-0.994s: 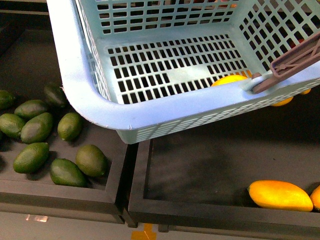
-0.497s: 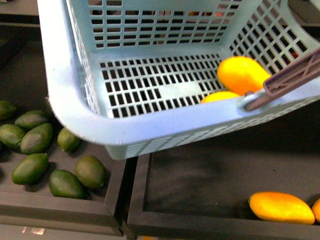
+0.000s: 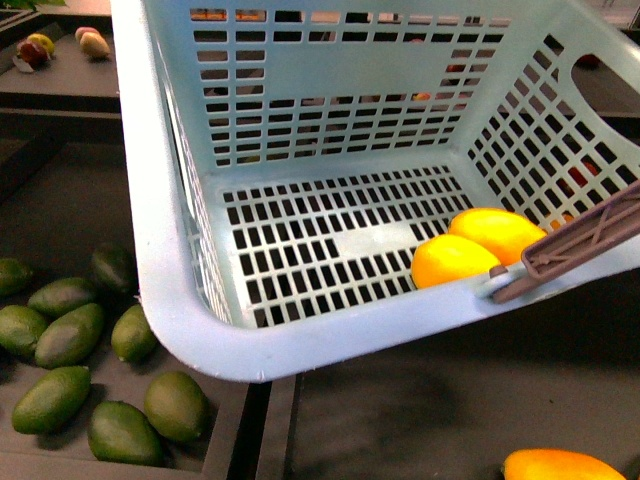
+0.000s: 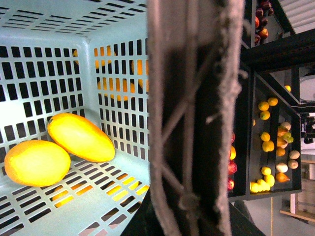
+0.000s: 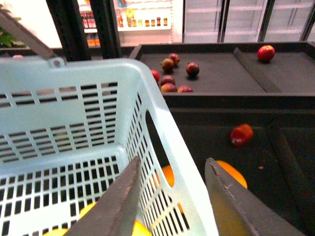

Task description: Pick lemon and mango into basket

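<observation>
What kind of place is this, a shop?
Most likely a grocery shop's fruit section: a plastic shopping basket, dark display trays piled with green fruits, and glass-door fridges with bottles behind.

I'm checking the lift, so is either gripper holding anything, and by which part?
The basket hangs by its swing handle, apparently from the left gripper, though that grip is hidden. The right gripper is open and empty.
</observation>
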